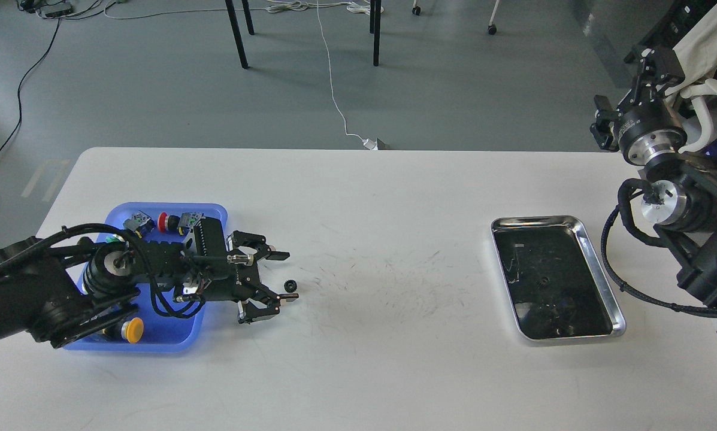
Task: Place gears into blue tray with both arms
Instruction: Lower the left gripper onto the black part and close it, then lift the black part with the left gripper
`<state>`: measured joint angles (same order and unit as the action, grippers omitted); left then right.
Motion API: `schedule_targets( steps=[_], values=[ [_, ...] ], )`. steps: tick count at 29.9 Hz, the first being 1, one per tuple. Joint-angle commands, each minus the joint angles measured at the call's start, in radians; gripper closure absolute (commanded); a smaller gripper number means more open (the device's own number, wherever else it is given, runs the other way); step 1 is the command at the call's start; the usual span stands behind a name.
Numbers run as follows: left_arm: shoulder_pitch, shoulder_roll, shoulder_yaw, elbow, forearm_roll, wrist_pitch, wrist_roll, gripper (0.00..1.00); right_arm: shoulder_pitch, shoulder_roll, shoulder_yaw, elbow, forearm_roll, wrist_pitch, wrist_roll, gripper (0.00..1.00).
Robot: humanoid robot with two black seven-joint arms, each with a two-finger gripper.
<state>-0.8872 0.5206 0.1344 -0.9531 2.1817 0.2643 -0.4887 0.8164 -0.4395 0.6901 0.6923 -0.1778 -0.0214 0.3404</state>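
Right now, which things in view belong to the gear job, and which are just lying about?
Job:
- gear on the table by the left gripper
- blue tray
- right gripper, raised off to the side

Lying about:
- push-button switches in the blue tray
- silver tray
- floor cables

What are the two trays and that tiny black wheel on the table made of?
The blue tray looks like moulded plastic: even matte colour, soft rounded corners. The silver tray looks like polished metal, probably steel: its rim gleams and its floor mirrors dark shapes. The gear, by the left gripper, is dull black; plastic or dark metal, too small to tell.
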Motion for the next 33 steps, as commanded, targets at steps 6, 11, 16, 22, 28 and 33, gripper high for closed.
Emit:
schedule_targets(
  steps=[6,11,16,22,28,33],
  values=[
    [0.01,0.001,0.004,-0.001,0.0,0.015,0.0,0.31,0.0,-0.001,-0.003,-0.002,0.0,0.0,0.0,0.01],
    [0.027,-0.001,0.004,-0.001,0.0,0.026,0.0,0.38,0.0,0.004,-0.003,-0.004,-0.002,0.0,0.002,0.01],
    [0.025,-0.007,0.007,0.011,0.0,0.024,0.0,0.48,0.0,0.007,-0.003,-0.007,-0.002,0.0,0.002,0.01],
    [0.024,-0.007,0.008,0.017,0.0,0.024,0.0,0.48,-0.017,0.008,-0.001,-0.01,0.0,0.0,0.002,0.01],
    [0.048,-0.007,0.008,0.028,0.0,0.024,0.0,0.48,-0.022,0.007,-0.001,-0.007,0.0,0.0,0.002,0.01],
    [0.059,-0.007,0.008,0.028,0.0,0.024,0.0,0.49,-0.022,0.007,-0.001,-0.007,0.0,0.0,0.002,0.01]
  ],
)
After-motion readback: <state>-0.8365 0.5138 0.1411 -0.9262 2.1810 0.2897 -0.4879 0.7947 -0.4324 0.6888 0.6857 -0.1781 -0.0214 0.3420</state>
